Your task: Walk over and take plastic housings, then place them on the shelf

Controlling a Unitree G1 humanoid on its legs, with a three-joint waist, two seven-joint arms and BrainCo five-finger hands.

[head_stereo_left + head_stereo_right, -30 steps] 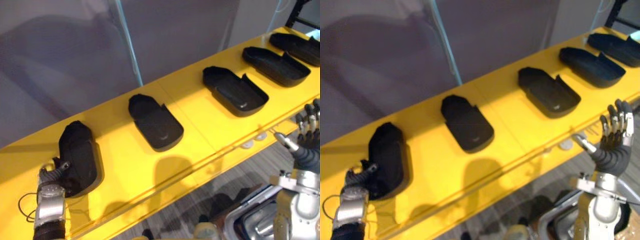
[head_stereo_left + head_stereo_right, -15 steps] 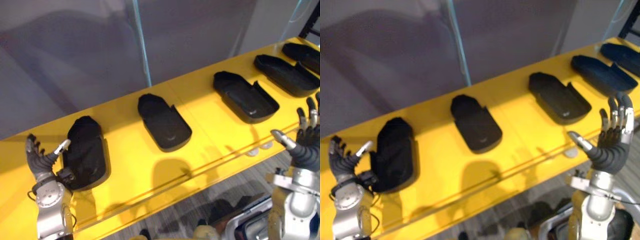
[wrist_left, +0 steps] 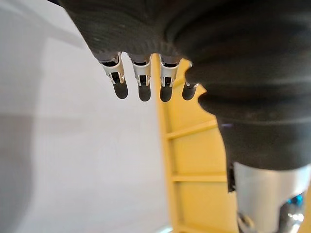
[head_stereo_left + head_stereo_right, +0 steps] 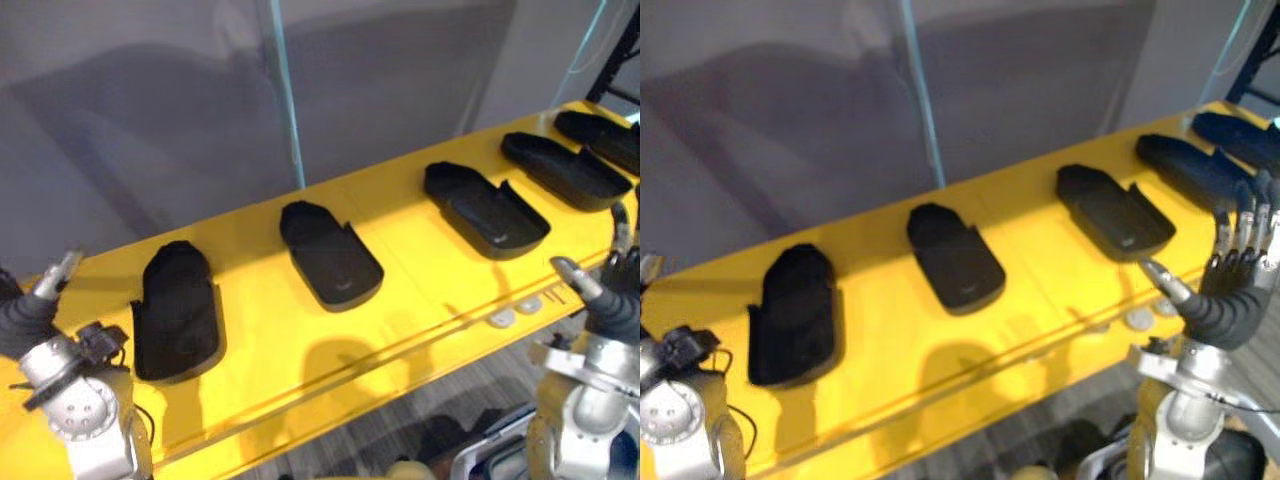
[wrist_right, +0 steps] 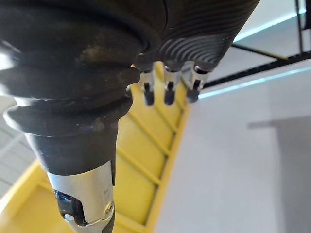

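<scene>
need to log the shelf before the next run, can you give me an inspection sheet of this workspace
surface: yellow shelf, glossy
job's things: five black plastic housings in a row on it, spaced apart, none held
clutter: two small pale discs at the shelf's front edge
hands: left hand open, clear of the leftmost housing; right hand open, fingers up, empty
cables: thin black ones at both wrists
surroundings: grey wall with a light-blue strip behind; grey wood-plank floor below

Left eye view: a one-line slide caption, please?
Black plastic housings line the yellow shelf; left hand and right hand open, empty.
</scene>
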